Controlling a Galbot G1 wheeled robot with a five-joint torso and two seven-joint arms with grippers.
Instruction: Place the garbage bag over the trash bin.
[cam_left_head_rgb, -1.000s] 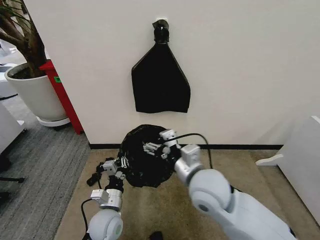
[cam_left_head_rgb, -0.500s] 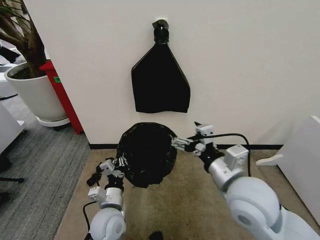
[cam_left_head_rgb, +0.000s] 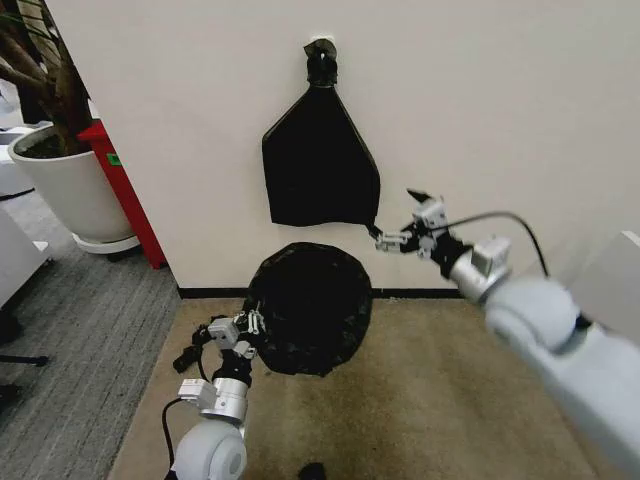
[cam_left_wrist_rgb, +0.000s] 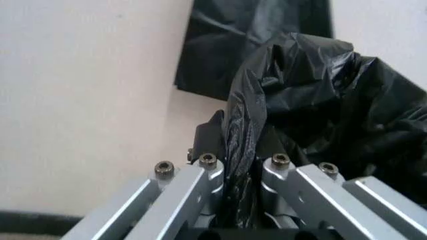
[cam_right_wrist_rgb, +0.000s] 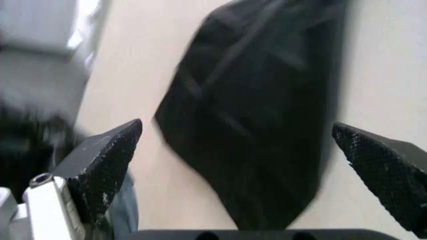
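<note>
The garbage bag (cam_left_head_rgb: 310, 310) is a glossy black crinkled mound on the floor at the foot of the wall. The trash bin is hidden beneath it. My left gripper (cam_left_head_rgb: 245, 325) is at the bag's left edge, shut on a fold of the black plastic (cam_left_wrist_rgb: 241, 165); the bag (cam_left_wrist_rgb: 327, 100) bulges beyond the fingers (cam_left_wrist_rgb: 200, 185). My right gripper (cam_left_head_rgb: 395, 238) hangs in the air up and to the right of the bag, open and holding nothing. In the right wrist view its gripper (cam_right_wrist_rgb: 243, 165) faces the flat black bag on the wall, fingertips (cam_right_wrist_rgb: 110, 150) far apart.
A flat black bag (cam_left_head_rgb: 320, 165) hangs from a wall hook above the mound. A white plant pot (cam_left_head_rgb: 65, 190) and a red panel (cam_left_head_rgb: 125, 190) stand at the left. White furniture (cam_left_head_rgb: 610, 300) stands at the right. Tan carpet (cam_left_head_rgb: 430, 390) lies open in front.
My right gripper has let go of the garbage bag and risen up and to the right, away from it. The bag's mound has shifted slightly right. My left gripper still holds its edge.
</note>
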